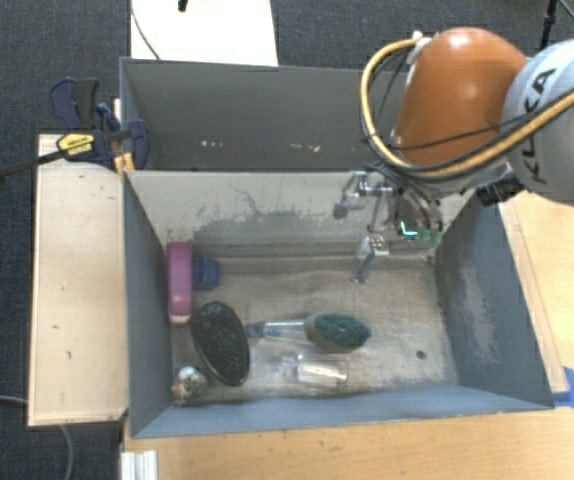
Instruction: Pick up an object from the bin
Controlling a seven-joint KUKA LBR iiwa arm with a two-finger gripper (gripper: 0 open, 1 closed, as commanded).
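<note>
One claw, its opening not discernible, is shown over bare bin floor, behind a green-headed brush.

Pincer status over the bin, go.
Pincer over bare bin floor near back wall. Green-headed brush nearest, untouched. Black oval brush, pink block further left.

One each: black brush, green brush, pink bar, clear tube
</note>
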